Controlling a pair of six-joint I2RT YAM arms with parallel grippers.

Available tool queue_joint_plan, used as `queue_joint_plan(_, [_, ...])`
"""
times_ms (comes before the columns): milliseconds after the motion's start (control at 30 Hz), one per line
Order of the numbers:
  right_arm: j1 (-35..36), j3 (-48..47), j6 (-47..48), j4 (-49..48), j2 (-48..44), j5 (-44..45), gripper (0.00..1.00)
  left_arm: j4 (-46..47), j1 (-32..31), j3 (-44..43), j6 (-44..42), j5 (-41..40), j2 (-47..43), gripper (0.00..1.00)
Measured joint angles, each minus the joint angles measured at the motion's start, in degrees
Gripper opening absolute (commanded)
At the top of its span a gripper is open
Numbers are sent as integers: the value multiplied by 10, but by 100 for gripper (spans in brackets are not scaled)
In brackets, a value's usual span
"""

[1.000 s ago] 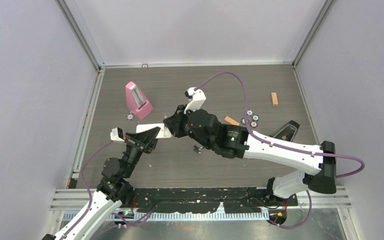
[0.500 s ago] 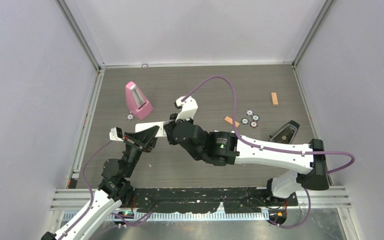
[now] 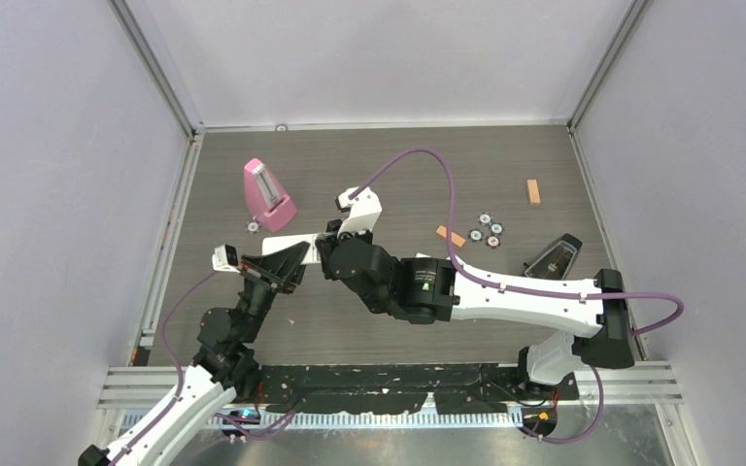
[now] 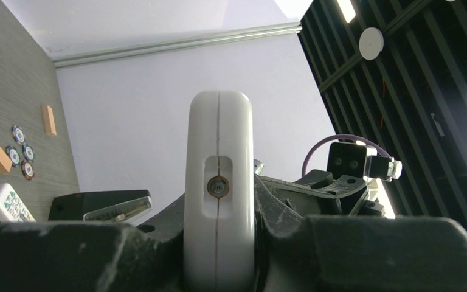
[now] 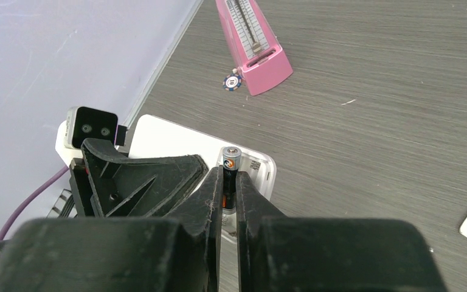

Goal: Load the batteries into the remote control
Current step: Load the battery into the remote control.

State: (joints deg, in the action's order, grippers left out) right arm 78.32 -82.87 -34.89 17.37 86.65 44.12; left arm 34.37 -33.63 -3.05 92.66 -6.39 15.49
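Observation:
My left gripper (image 3: pixel 287 264) is shut on the remote control (image 3: pixel 280 247), a long white bar held flat above the table. The left wrist view shows it end-on (image 4: pixel 219 182), clamped between the jaws of the left gripper (image 4: pixel 219 243). My right gripper (image 3: pixel 329 254) hangs over the remote's right end, shut on a battery (image 5: pixel 228 162), a thin dark cylinder with a silvery tip. The battery stands upright between the fingers of the right gripper (image 5: pixel 230 182), right at the open bay on the remote's (image 5: pixel 170 141) white back. No other batteries show.
A pink metronome (image 3: pixel 268 194) with a poker chip (image 3: pixel 253 227) beside it stands behind the remote. Several chips (image 3: pixel 486 231), two orange blocks (image 3: pixel 450 235) (image 3: pixel 533 191) and a black metronome (image 3: pixel 554 254) lie to the right. A shorter remote (image 4: pixel 9 204) lies flat near them.
My right arm has kept the battery over the remote's right end. The left arm has held still with the remote.

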Motion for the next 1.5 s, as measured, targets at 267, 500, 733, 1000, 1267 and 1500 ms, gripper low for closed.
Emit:
queue_joint_plan(267, [0,1,-15,-7,0,-3,11,10,0,0,0,-1,2,0])
queue_joint_plan(500, [0,2,-35,-6,0,-14,13,40,0,1,0,-9,25,0])
queue_joint_plan(733, [-1,-2,-50,12,0,-16,21,52,0,6,2,-10,35,0])
queue_joint_plan(1000, [0,-31,-64,50,12,-24,31,61,0,6,13,-9,40,0])
queue_joint_plan(1267, [0,-43,-71,66,15,-27,33,61,0,8,16,-10,39,0])
queue_joint_plan(1500, [1,-47,-76,80,15,-24,34,58,0,15,17,-11,31,0])
